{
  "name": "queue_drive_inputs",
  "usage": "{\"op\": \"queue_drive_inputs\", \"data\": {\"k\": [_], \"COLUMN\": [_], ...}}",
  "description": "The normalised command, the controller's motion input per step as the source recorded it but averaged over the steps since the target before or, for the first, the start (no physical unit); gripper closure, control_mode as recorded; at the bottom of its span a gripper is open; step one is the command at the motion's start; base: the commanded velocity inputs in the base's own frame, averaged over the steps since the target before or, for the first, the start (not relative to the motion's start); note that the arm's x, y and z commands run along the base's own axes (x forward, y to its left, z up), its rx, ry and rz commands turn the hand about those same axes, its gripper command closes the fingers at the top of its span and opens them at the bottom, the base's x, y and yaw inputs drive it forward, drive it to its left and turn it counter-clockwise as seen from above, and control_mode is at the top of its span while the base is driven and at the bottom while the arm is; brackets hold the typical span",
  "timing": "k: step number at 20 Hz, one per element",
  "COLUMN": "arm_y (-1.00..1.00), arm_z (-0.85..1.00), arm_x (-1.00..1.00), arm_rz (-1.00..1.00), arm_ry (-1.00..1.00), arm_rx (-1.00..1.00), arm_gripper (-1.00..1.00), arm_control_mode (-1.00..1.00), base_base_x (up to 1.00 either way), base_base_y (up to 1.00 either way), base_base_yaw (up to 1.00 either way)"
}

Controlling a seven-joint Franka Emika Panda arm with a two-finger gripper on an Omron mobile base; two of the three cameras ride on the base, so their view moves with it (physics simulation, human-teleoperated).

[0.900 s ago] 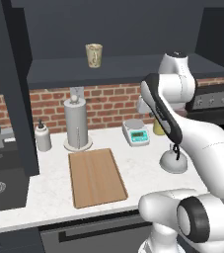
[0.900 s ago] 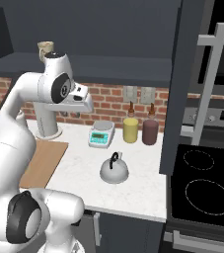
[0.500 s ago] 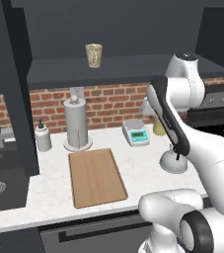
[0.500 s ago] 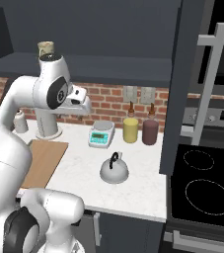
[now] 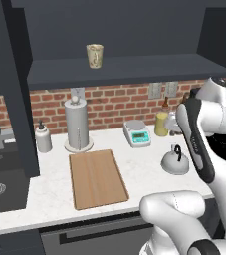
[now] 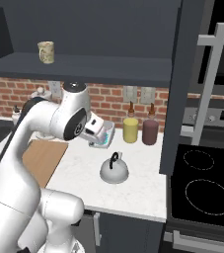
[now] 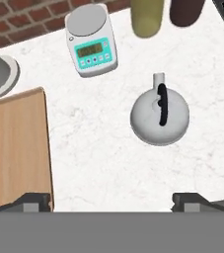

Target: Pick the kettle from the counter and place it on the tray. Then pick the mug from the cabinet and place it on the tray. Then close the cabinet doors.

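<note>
Hanging high over the counter point(image 7: 108, 158), the gripper point(image 7: 111, 200) looks straight down, its two fingertips point(image 7: 34, 200) set wide apart at the bottom of the hand view, nothing between them. Jaws open, empty.

Kettle point(image 7: 159, 117) sits on the marble below, upright, black handle on top, short spout toward the brick wall. It lies up and right of the midpoint between the tips, clear of both. In the left base view the kettle point(image 5: 175, 160) stands near the counter's right end, just left of the arm; in the right base view the kettle point(image 6: 114, 168) is in the open, in front of the jars.

Tray point(image 7: 12, 148) lies flat to the left in the hand view, bare, well apart from the kettle. In the left base view the tray point(image 5: 96, 178) sits mid-counter, in front of the paper-towel roll point(image 5: 76, 124).

Scale point(image 7: 90, 39), white with a teal panel, rests between tray and kettle, nearer the wall. Yellow jar point(image 6: 130, 130) and dark jar point(image 6: 150, 131) stand side by side against the brick.

Mug point(image 5: 95, 55) stands upright on the cabinet shelf point(image 5: 134, 67), above the counter's left half. Door point(image 6: 190, 84) is swung open, edge-on in the right base view, silver bar handle point(image 6: 207, 84) facing the stove point(image 6: 202, 190).

Soap bottle point(image 5: 43, 138) just left of the roll. Sink point(image 5: 2, 188) at the far left.
</note>
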Motion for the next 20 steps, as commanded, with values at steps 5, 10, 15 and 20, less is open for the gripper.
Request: {"op": "queue_drive_inputs", "data": {"k": [5,10,15,20], "arm_y": [-0.66,-0.37,-0.05,0.0], "arm_z": [-0.44,-0.32,-0.24,-0.38], "arm_x": [-0.01,0.13,0.4,0.46], "arm_rz": [-0.13,-0.02,0.0,0.01], "arm_ry": [0.12,0.15,0.16,0.13], "arm_rx": [0.1,0.01,0.0,0.0], "arm_gripper": [-1.0,-1.0,-1.0,-1.0], "arm_control_mode": [-1.0,-1.0,-1.0,-1.0], "base_base_x": [0.0,0.0,0.0,0.0], "base_base_y": [0.0,0.0,0.0,0.0], "base_base_yaw": [0.0,0.0,0.0,0.0]}}
